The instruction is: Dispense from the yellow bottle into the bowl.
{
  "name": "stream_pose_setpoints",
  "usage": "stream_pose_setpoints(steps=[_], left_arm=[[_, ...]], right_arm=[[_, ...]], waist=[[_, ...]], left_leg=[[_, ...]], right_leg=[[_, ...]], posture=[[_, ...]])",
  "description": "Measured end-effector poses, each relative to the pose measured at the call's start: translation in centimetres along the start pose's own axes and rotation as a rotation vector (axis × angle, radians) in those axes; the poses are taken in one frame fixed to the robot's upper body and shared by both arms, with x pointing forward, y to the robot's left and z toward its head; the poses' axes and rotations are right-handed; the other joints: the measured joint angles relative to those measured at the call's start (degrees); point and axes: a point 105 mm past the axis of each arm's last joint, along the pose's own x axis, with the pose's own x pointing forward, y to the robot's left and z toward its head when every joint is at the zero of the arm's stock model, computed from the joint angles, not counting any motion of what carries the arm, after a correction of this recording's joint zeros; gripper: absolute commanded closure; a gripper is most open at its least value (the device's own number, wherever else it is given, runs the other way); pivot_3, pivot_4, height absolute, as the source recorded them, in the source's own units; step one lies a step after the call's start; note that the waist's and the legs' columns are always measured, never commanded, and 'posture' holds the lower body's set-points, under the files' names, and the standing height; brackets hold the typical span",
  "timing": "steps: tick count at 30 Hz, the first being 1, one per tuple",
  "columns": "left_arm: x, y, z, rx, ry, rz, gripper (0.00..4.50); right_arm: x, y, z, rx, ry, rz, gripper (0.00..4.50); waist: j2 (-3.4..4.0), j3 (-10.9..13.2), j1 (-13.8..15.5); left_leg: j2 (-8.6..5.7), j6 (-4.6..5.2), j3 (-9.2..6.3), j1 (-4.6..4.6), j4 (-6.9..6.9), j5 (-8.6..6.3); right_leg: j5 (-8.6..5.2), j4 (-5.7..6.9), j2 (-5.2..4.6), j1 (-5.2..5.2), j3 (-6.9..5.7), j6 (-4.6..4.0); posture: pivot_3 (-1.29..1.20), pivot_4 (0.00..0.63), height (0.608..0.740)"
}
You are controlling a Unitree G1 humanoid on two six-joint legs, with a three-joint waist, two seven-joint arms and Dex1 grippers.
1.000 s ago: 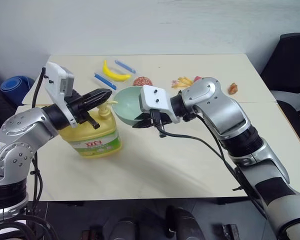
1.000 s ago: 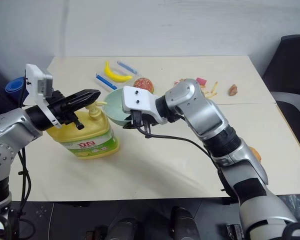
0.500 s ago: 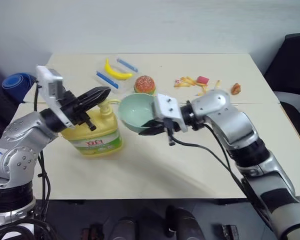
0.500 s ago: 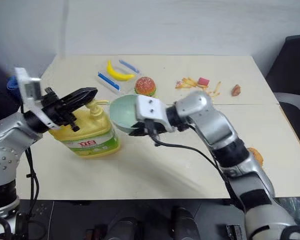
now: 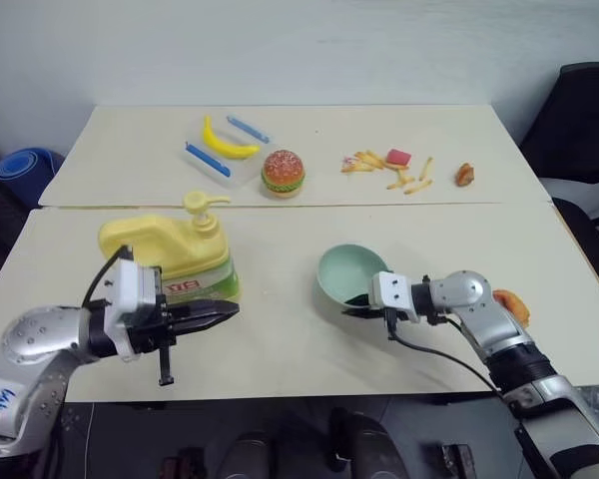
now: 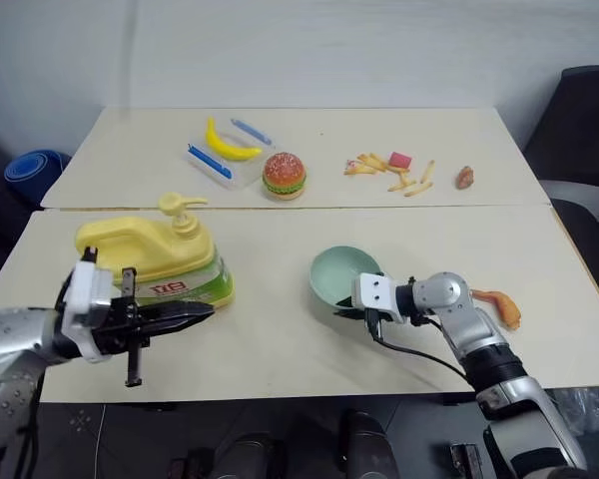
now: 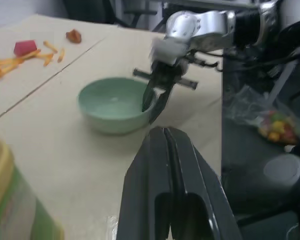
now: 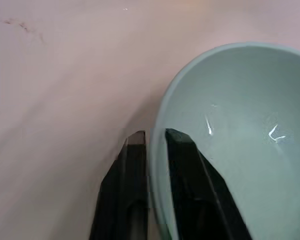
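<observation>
Left gripper [image 5: 220, 310] closed, right gripper [image 8: 155, 137] ajar

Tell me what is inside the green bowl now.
One finger of the right gripper reaches inside the bowl, over its rim. The visible inner wall shows only shiny reflections; no liquid is seen. That finger covers part of the inside.

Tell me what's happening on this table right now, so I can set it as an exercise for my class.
A two-armed robot is working with a yellow bottle and a mint-green bowl on a pale table. The right gripper has its fingers astride the bowl's rim, one inside and one outside, with the bowl resting on the table. The left gripper is shut and empty, just in front of the bottle's base, pointing towards the bowl. Toy food lies at the far side.
</observation>
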Motion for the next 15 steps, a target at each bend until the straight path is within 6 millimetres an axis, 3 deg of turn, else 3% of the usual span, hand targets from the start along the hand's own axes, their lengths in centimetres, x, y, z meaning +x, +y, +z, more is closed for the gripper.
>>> stream_pose_setpoints(steps=[5, 8, 10, 15], left_arm=[[-1.6, -1.2, -3.4, -0.046, 0.085, 0.049, 2.27], [-3.2, -0.4, -4.9, -0.041, 0.073, 0.181, 1.31], [-4.5, 0.4, -5.9, -0.005, 0.072, 0.3, 0.65], [-6.0, 0.8, -7.4, 0.084, 0.13, 0.44, 0.65]], right_arm=[[-3.6, 1.8, 1.9, -0.008, -0.138, -0.096, 1.09], [-7.0, 3.5, 2.2, 0.08, -0.248, -0.215, 0.05], [-8.9, 5.7, 0.8, 0.171, -0.218, -0.233, 0.0], [-12.0, 6.5, -0.2, 0.165, -0.171, -0.396, 0.0]], waist=[[0.06, 0.03, 0.7], [0.06, 0.01, 1.71], [0.08, 0.03, 2.09], [0.04, 0.02, 1.49]], left_leg=[[-0.12, 0.32, -0.08, -0.02, 0.02, -0.18], [-0.08, 0.44, -0.13, 0.01, 0.03, -0.41], [-0.1, 0.55, -0.12, -0.02, 0.03, -0.47], [-0.08, 0.84, 0.16, 0.0, 0.02, -0.68]], right_leg=[[0.03, -0.3, -0.24, 0.11, -0.07, 0.05], [0.03, -0.45, -0.26, 0.21, -0.11, 0.06], [0.03, -0.5, -0.31, 0.2, -0.11, 0.06], [0.07, -0.46, -0.32, 0.29, 0.12, 0.12]], posture=[[0.0, 0.15, 0.74], [0.0, 0.15, 0.74], [0.0, 0.15, 0.74], [0.0, 0.15, 0.74]])
